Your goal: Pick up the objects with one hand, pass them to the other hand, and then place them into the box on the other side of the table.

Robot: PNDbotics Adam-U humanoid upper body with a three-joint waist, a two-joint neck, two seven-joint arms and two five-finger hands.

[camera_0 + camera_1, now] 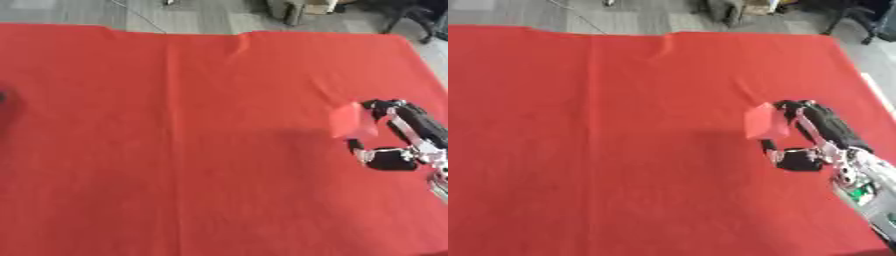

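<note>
Holding a small red block (353, 121) in our right hand (395, 145), we are in the first part of the job: the pick-up. Our fingers (381, 106) curl over the top of the block and our thumb sits below it, so the block is pinched between them. It looks lifted a little above the surface (175, 150), which is covered with a red cloth, because a soft shadow lies to its left. The block is on the right side, well apart from the far edge. Our left hand does not show in either view, and we cannot see any box. So we think the pass comes next. For that, our right hand needs to carry the block toward the middle, and our left hand needs to come in with open fingers to take it. We should keep the block pinched until the other hand has it.
</note>
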